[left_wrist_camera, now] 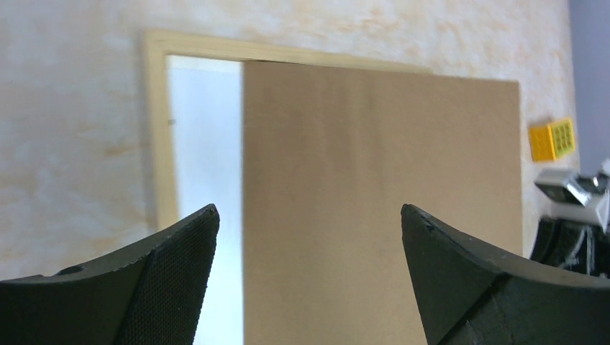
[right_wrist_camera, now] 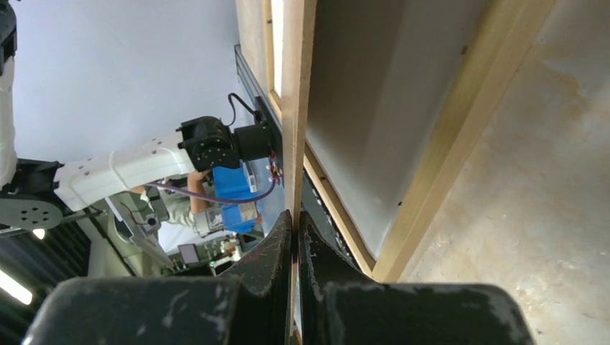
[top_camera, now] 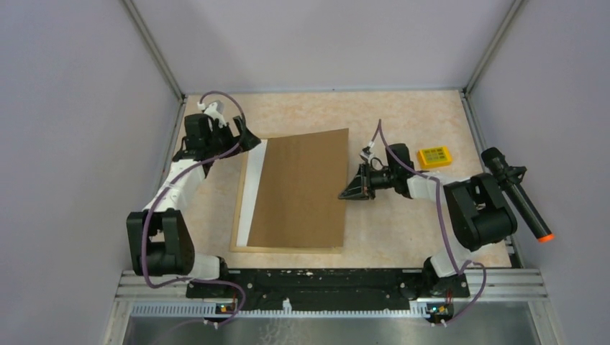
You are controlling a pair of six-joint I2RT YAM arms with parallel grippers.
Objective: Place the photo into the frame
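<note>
thin light-wood frame (left_wrist_camera: 155, 129) flat, brown board (left_wrist_camera: 381, 194) askew atop

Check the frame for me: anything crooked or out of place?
Yes. The brown backing board sits skewed over the frame, shifted right so a white sheet shows bare along the left. The right gripper has its jaws pinched on the board's right edge, holding that side raised off the frame.

Walls (top_camera: 65, 108): plain pale lilac-grey, 3 sides.
Corner posts (top_camera: 153, 49): bare alu.
Surface (top_camera: 403, 118): mottled beige-peach, matte.
Near edge: black rail (top_camera: 324, 279) on alu profile (top_camera: 324, 309).
Light: soft, even.
</note>
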